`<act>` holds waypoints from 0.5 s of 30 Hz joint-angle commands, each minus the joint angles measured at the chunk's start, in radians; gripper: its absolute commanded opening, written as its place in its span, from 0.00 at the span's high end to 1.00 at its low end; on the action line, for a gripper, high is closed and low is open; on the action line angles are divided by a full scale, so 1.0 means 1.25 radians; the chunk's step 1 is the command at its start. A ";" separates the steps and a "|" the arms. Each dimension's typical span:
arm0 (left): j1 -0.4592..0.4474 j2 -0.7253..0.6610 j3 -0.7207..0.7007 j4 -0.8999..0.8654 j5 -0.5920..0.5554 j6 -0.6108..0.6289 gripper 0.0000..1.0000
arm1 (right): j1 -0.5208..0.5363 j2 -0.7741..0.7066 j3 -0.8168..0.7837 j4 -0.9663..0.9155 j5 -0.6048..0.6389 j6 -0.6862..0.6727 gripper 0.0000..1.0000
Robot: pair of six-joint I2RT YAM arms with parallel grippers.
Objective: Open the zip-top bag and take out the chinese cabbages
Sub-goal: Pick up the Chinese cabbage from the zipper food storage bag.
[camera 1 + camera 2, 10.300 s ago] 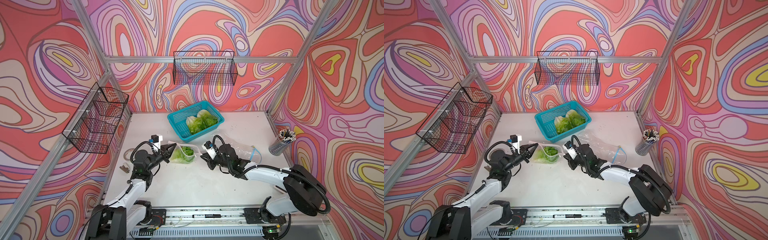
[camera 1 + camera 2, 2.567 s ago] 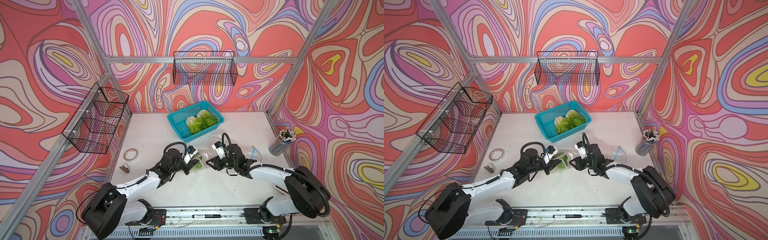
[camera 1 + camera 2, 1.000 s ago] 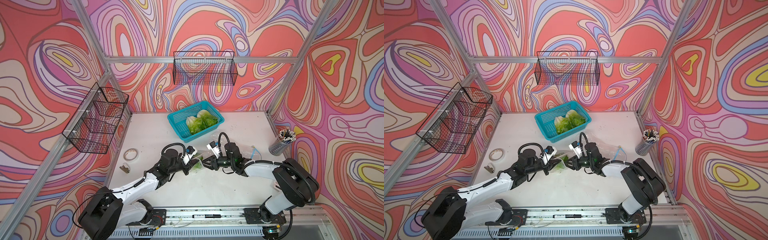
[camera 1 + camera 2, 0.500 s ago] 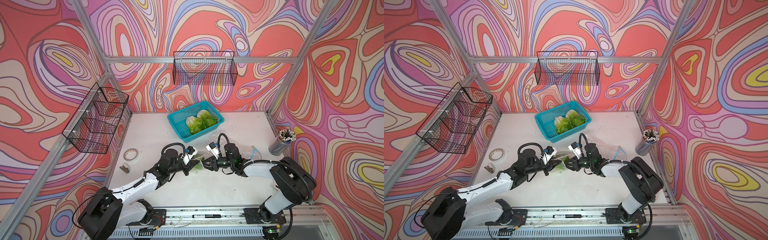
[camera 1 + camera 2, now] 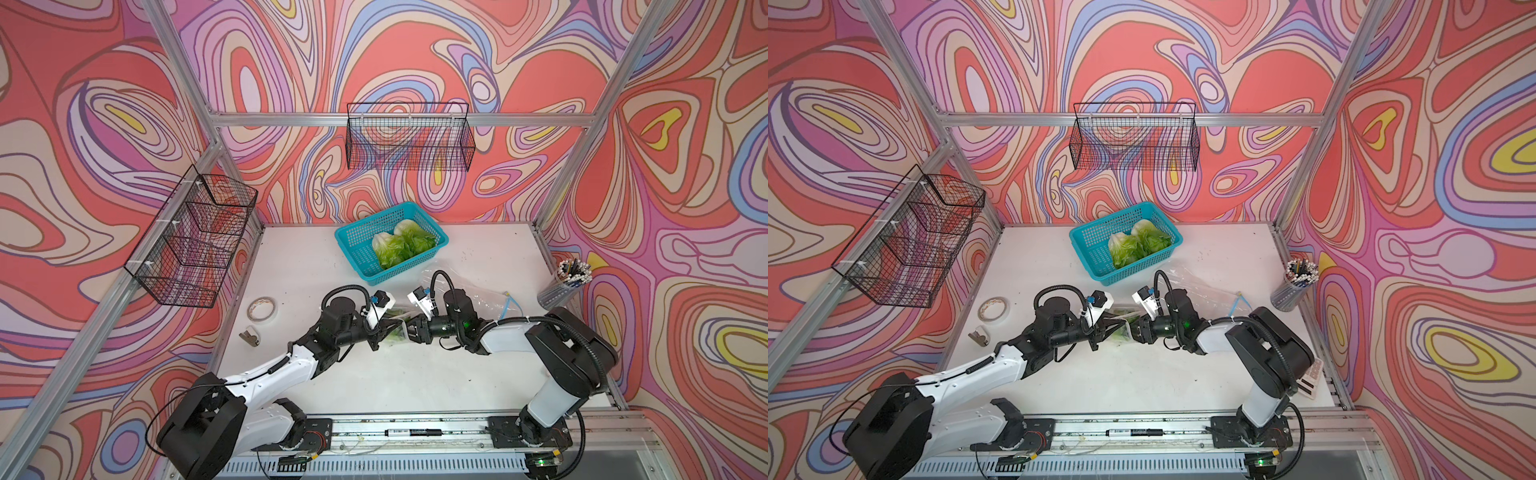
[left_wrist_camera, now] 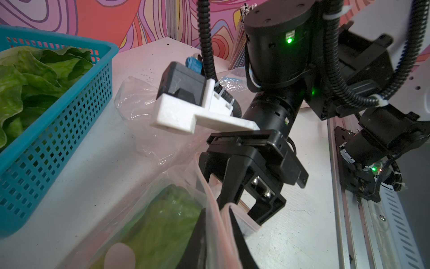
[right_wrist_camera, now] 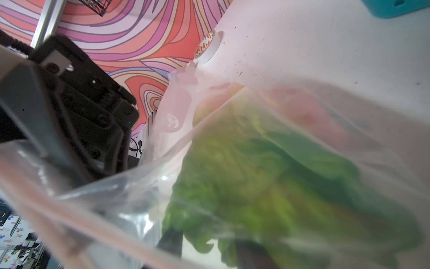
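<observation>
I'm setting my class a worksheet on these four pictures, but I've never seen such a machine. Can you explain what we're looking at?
This is a robot: two arms mounted at the front edge of a white table, each ending in a two-fingered gripper. Two pictures look down on the whole scene from overhead, side by side; the other two come from small cameras on the arms' wrists. On the table stand a blue basket holding two chinese cabbages, a tape roll, a small metal object, a cup of pencils and a loose clear bag. In the middle, the left gripper pinches the rim of a zip-top bag with a third cabbage inside. The right gripper, jaws apart, is at that bag's mouth.
</observation>
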State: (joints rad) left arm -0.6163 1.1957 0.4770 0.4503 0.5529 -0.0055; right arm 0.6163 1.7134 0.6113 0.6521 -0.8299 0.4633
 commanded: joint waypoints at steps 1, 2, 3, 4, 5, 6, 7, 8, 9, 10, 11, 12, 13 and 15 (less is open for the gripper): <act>-0.004 0.015 0.008 0.097 0.035 -0.034 0.84 | 0.009 0.024 0.011 0.095 -0.003 0.037 0.62; -0.003 0.018 0.005 0.106 0.037 -0.038 0.84 | 0.009 0.029 0.009 0.103 0.001 0.042 0.62; -0.004 0.021 0.006 0.112 0.040 -0.044 0.84 | 0.009 0.033 0.007 0.117 0.002 0.048 0.62; -0.004 0.024 0.007 0.114 0.043 -0.046 0.84 | 0.009 0.033 0.006 0.126 0.007 0.054 0.62; -0.004 0.024 0.008 0.115 0.043 -0.048 0.84 | 0.009 0.034 0.006 0.134 0.010 0.059 0.62; -0.004 0.025 0.007 0.119 0.041 -0.052 0.84 | 0.010 0.057 0.005 0.144 0.014 0.065 0.62; -0.004 0.025 0.004 0.125 0.040 -0.055 0.84 | 0.010 0.062 0.005 0.155 0.018 0.070 0.63; -0.004 0.025 0.001 0.132 0.040 -0.060 0.84 | 0.010 0.066 0.003 0.164 0.024 0.072 0.63; -0.004 0.022 -0.003 0.137 0.037 -0.064 0.84 | 0.010 0.069 0.002 0.166 0.034 0.075 0.66; -0.004 0.018 -0.007 0.136 0.032 -0.066 0.83 | 0.010 0.072 0.003 0.163 0.043 0.073 0.69; -0.004 0.013 -0.011 0.135 0.025 -0.066 0.83 | 0.010 0.074 0.003 0.162 0.047 0.069 0.71; -0.003 0.008 -0.014 0.133 0.021 -0.066 0.83 | 0.010 0.074 0.001 0.161 0.053 0.069 0.73; -0.003 0.001 -0.018 0.131 0.016 -0.066 0.82 | 0.010 0.074 0.000 0.162 0.059 0.065 0.75; -0.003 -0.014 -0.025 0.120 0.005 -0.064 0.81 | 0.010 0.067 -0.002 0.151 0.074 0.053 0.82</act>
State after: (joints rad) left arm -0.6163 1.2129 0.4629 0.5583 0.5545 -0.0792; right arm 0.6231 1.7958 0.6109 0.8085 -0.7845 0.5392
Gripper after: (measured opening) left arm 0.181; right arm 0.196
